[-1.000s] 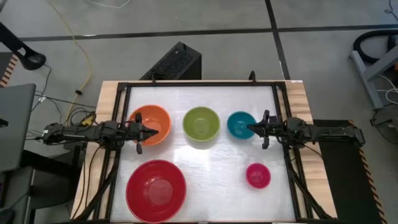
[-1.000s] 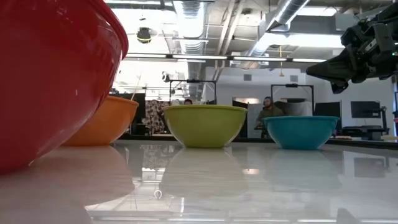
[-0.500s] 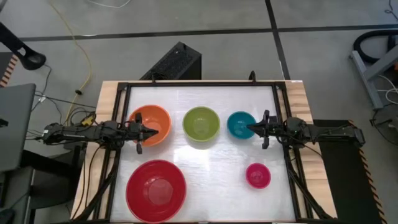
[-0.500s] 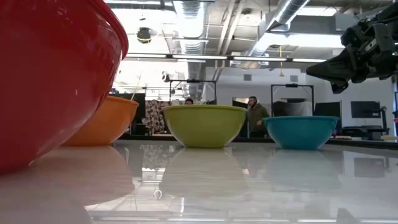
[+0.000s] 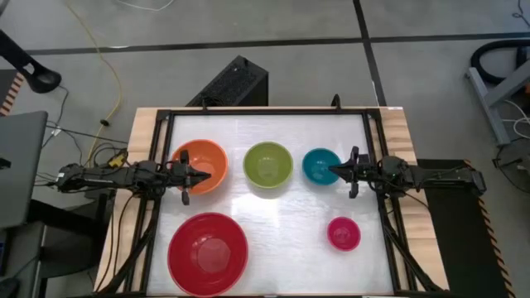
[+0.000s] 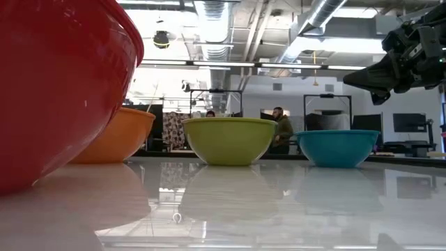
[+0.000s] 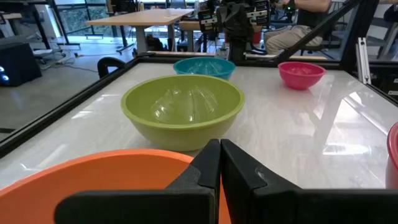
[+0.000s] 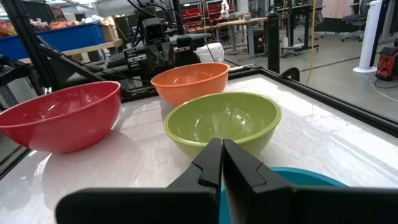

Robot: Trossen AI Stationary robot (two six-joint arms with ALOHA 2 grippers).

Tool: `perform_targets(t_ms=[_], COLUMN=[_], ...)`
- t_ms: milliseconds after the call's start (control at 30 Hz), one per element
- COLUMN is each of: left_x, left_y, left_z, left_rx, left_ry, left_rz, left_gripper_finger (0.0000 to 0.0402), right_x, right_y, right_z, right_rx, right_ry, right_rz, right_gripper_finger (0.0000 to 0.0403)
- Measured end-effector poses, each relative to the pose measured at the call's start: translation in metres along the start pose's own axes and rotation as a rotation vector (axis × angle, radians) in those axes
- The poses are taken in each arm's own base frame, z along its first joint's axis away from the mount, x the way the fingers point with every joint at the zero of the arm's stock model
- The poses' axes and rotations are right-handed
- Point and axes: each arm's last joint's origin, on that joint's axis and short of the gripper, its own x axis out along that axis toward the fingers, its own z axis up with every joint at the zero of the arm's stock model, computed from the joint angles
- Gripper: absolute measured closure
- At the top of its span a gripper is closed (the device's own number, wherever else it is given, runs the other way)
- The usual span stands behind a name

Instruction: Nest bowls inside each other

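Note:
Five bowls stand apart, each on its base on the white table. The orange bowl (image 5: 201, 165), the lime green bowl (image 5: 267, 163) and the teal bowl (image 5: 320, 165) form a far row. The big red bowl (image 5: 207, 252) is near left and the small pink bowl (image 5: 343, 233) near right. My left gripper (image 5: 207, 175) hangs shut and level above the orange bowl (image 7: 93, 180). My right gripper (image 5: 333, 170) hangs shut and level above the teal bowl (image 8: 311, 180). Neither touches a bowl.
A black frame (image 5: 265, 112) runs round the table top. Open white surface lies between the red and pink bowls (image 5: 286, 240). In the low view a person (image 6: 282, 129) is in the room behind the table.
Both arms and all bowls have kept still. Only the person in the room behind the table has walked toward the left in the low view.

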Motion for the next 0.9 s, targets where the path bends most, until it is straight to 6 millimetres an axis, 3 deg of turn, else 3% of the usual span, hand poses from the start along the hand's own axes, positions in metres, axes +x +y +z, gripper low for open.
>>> perform_targets(t_ms=[600,900], left_x=[0.0,0.0], left_y=[0.0,0.0], left_z=[0.0,0.0], left_rx=[0.0,0.0], left_ry=[0.0,0.0], left_rz=[0.001,0.0], left_gripper_finger=[0.0401,0.0401], right_x=[0.0,-0.008], right_y=[-0.001,-0.001], right_z=[0.009,0.042], right_rx=[-0.049,-0.034], right_ry=[-0.089,-0.39], right_rz=[-0.013,-0.087], right_gripper_finger=[0.0367,0.0367])
